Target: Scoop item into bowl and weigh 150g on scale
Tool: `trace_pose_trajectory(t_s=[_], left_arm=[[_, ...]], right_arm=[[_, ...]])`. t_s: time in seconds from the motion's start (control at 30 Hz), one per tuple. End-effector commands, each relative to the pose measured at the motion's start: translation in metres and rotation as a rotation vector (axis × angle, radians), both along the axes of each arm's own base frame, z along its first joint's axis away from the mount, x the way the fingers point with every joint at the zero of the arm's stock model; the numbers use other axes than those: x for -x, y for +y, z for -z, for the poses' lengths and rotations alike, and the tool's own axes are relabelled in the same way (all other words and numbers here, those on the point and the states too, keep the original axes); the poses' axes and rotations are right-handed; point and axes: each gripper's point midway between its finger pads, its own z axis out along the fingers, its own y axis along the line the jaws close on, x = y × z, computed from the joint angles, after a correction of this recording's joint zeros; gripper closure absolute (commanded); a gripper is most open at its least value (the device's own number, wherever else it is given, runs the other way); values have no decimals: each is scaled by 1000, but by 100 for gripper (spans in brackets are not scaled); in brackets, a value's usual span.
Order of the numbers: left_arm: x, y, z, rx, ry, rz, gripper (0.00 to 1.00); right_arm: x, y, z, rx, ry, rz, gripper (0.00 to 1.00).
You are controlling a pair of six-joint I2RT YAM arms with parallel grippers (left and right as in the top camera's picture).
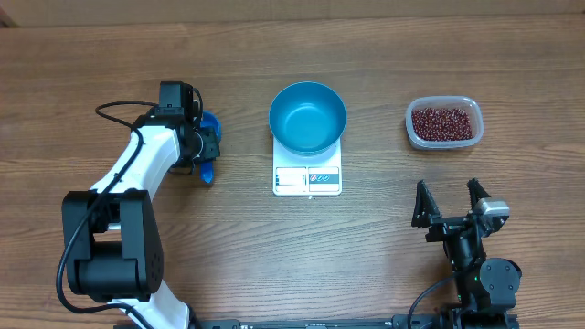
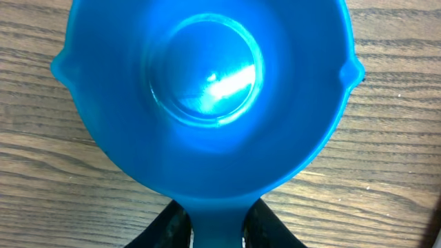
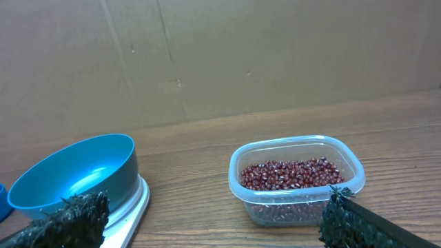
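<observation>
The small blue scoop lies on the table at the left, its cup empty and filling the left wrist view. My left gripper is shut on the scoop's handle, one dark finger on each side. From overhead the left gripper covers most of the scoop. The large blue bowl stands empty on the white scale at the centre. The red-brown beans fill a clear tub at the right. My right gripper hangs open near the front right, with nothing between its fingers.
In the right wrist view the tub of beans sits just ahead of the right gripper, with the bowl and scale to its left. A brown cardboard wall stands behind the table.
</observation>
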Motion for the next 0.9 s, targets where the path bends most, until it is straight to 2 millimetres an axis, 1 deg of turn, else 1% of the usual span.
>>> trace_pose_trajectory(t_s=[0.0, 0.27, 0.47, 0.57, 0.63, 0.77, 0.87], left_arm=[[0, 0, 2, -8, 0, -5, 72], [0, 0, 2, -7, 1, -4, 77], [-1, -1, 2, 0, -3, -2, 79], [-2, -1, 1, 0, -6, -3, 85], [-3, -1, -1, 0, -8, -3, 85], [-5, -4, -10, 19, -28, 4, 86], [-8, -6, -21, 29, -54, 7, 89]], right_arm=[[0, 0, 2, -2, -2, -1, 0], [0, 0, 2, -2, -1, -1, 0], [0, 0, 2, -2, -2, -1, 0], [0, 0, 2, -2, -2, -1, 0], [0, 0, 2, -2, -2, -1, 0], [0, 0, 2, -2, -2, -1, 0], [0, 0, 2, -2, -2, -1, 0]])
